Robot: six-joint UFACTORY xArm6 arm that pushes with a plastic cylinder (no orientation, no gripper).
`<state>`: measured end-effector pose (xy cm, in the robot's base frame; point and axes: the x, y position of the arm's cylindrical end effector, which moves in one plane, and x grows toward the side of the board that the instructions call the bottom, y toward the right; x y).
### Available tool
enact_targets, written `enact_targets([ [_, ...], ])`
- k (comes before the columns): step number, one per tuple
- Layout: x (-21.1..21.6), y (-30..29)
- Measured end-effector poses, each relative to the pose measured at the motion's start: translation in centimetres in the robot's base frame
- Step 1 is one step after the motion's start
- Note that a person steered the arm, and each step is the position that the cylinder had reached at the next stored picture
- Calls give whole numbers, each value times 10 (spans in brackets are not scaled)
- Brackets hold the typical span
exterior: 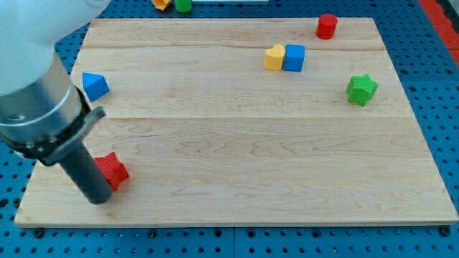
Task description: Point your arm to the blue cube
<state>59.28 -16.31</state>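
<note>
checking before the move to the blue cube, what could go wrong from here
1. My tip sits against the red star block at the view's bottom left; starting off carelessly could drag it along.
2. The blue cube touches the yellow heart block; overshooting may shove both.
3. A blue triangular block lies closer, so it could be mistaken for the target.

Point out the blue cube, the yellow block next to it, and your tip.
blue cube (294,58): camera view, on its front face.
yellow heart-shaped block (274,58): camera view, on its top, touching the cube's left side.
my tip (100,198): camera view, the rod's very end, beside the red block (115,169).
</note>
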Motion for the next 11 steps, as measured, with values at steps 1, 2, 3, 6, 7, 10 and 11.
enact_targets([
  [1, -21, 108],
  [2, -97, 197],
  [3, -156, 251],
  [6, -216, 295],
  [7, -217, 295],
  [10, -239, 314],
  [11, -262, 325],
])
